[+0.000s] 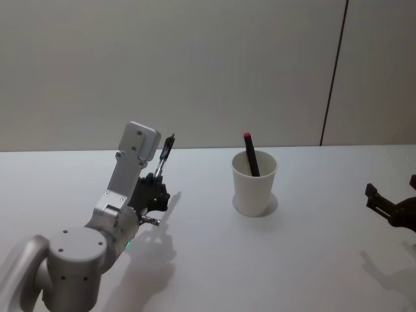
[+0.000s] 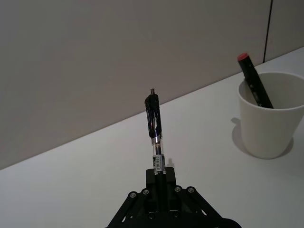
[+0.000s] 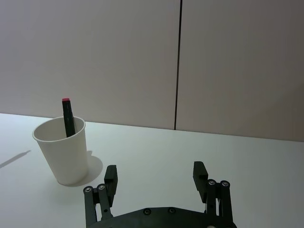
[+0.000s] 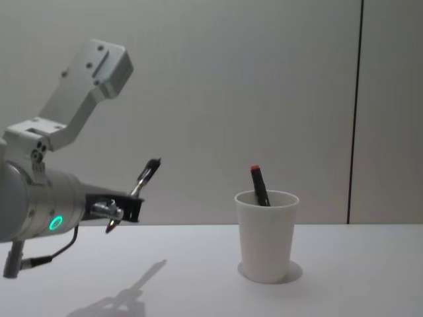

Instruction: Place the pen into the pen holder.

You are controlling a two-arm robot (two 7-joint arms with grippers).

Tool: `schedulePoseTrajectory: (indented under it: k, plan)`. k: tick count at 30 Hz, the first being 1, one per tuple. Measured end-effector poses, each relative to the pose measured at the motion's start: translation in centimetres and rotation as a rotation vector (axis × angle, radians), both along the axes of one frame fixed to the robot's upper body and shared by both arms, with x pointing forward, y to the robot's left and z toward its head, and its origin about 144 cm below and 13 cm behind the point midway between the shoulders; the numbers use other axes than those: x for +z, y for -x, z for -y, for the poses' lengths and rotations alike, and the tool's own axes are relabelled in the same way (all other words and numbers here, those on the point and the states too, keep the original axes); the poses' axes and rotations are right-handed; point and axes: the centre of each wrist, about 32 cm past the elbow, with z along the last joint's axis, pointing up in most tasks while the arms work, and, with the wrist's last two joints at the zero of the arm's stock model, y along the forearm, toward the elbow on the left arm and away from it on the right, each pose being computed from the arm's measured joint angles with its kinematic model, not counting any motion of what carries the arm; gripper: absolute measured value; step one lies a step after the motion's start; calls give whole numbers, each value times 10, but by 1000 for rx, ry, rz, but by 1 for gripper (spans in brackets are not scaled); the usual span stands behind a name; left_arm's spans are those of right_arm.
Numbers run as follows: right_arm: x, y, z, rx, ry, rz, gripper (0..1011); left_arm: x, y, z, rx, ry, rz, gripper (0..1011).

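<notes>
The left hand grips the pen tilted above the table, left of the pen holder.

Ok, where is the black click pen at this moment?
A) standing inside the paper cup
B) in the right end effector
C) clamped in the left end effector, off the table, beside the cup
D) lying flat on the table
C: the left end effector grips the pen by its lower end, raised left of the paper cup, which holds a red-capped marker; the right end effector sits open.
</notes>
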Motion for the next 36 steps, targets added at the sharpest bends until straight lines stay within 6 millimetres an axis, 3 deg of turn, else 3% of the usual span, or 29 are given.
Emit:
schedulePoseTrajectory:
  k: [20,36]
  plan:
    - [0,0,0,0,0,0,1001,-1,-5,-28,-300,9,196,125]
    - [0,0,0,0,0,0,1001,-1,-11,-44,-553,91,237,125]
